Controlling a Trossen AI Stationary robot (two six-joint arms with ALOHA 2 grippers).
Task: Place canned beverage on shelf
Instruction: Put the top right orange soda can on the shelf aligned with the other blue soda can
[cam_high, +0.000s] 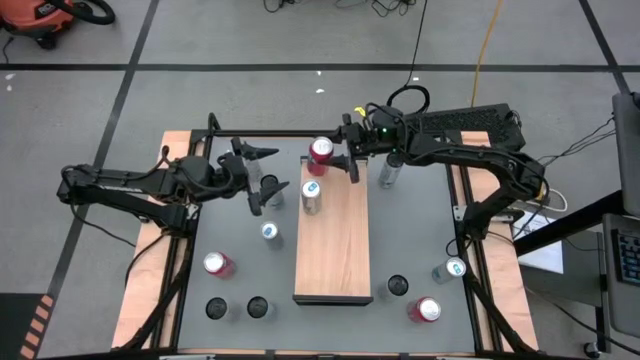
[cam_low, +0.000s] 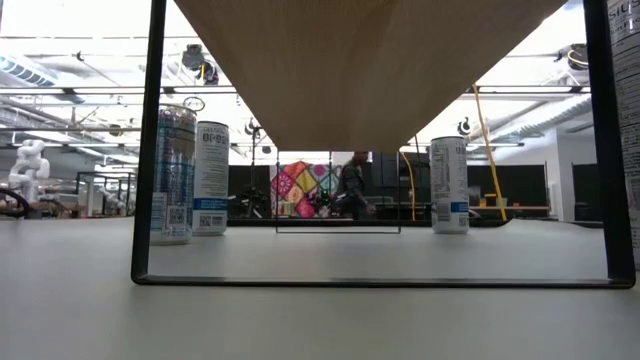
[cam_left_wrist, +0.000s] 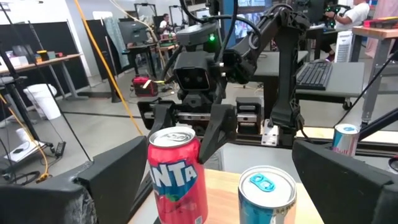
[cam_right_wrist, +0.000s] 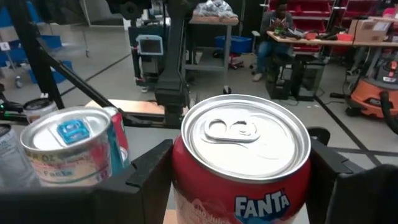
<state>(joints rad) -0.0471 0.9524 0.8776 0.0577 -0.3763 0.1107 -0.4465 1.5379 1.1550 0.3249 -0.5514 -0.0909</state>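
The shelf (cam_high: 335, 250) is a long light-brown board in the middle of the table. A red Fanta can (cam_high: 320, 150) is held upright just over its far end, and a can with a blue tab (cam_high: 312, 195) stands just nearer on it. My right gripper (cam_high: 340, 150) is closed on the red can (cam_right_wrist: 245, 162), coming level from the table's right, with one finger (cam_right_wrist: 149, 177) on each side of it. My left gripper (cam_high: 258, 172) is open and empty left of the shelf, facing the red can (cam_left_wrist: 175, 177).
Several more cans stand on the grey tabletop: a tall silver one (cam_high: 388, 172) right of the shelf, one (cam_high: 272, 192) by my left gripper, red ones (cam_high: 218, 264) (cam_high: 425, 310), dark ones (cam_high: 258, 307) (cam_high: 397, 286). The low view shows the shelf's underside (cam_low: 360, 60) and its dark frame (cam_low: 150, 150).
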